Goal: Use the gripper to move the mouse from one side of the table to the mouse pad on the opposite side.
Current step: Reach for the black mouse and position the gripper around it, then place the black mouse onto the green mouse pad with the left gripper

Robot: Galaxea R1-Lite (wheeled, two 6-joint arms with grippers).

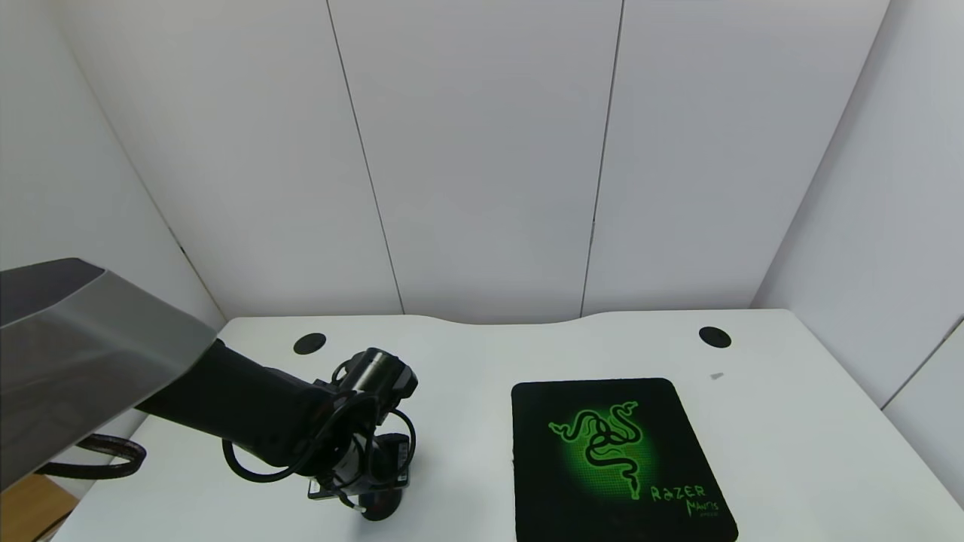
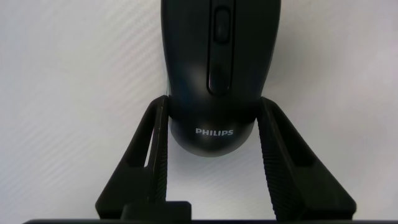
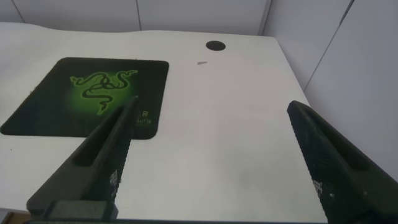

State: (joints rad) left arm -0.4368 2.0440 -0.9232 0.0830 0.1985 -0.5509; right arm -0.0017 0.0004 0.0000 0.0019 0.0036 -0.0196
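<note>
Head view: left gripper [image 1: 361, 506] is low at about 7 o'clock on the white matte table [image 1: 791, 452].
Mouse: small glossy black Philips mouse [image 2: 214, 74] sits clamped between its dark ribbed fingers [image 2: 277, 149].
Pad: black rectangular Razer mouse pad [image 1: 614, 459] lies at 5 o'clock, well apart.
Right gripper [image 3: 211, 168]: spread wide, holding nothing.

Walls: white panels [image 1: 482, 150] with thin vertical seams, enclosing three sides.
Floor: wood-toned patch [image 1: 26, 512] at lower left corner.
</note>
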